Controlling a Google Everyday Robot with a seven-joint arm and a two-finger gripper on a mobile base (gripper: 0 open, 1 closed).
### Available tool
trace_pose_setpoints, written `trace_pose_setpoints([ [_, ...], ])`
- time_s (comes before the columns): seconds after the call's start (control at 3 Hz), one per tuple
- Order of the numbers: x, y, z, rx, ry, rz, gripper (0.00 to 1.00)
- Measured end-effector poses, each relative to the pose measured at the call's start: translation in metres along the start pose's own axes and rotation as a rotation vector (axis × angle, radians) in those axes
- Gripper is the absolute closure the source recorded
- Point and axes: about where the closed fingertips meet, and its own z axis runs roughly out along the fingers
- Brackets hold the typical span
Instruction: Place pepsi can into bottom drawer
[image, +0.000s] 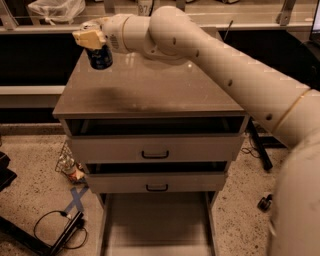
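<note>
The pepsi can (100, 57), dark blue with a silver top, hangs tilted in the air over the far left of the cabinet top (150, 90). My gripper (91, 38) is shut on the pepsi can, holding it by its upper part with tan fingers (87, 39). My white arm (215, 60) reaches in from the right across the cabinet. The bottom drawer (157, 225) is pulled open below the two upper drawers, a wide shallow tray with pale side rails and a bare floor.
Two grey drawers with black handles (155, 155) (157, 188) sit above the open one. A crumpled wrapper (70, 167), blue tape and a black cable (55, 225) lie on the floor at the left. A plastic bag (55, 9) sits on the back counter.
</note>
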Motion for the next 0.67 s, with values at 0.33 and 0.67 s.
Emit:
trace_pose_setpoints([
  [0.33,-0.047,0.053,-0.081,0.092,-0.02,-0.045,1.0],
  [0.67,-0.044,0.132,-0.109,0.072,0.009,-0.049,1.0],
])
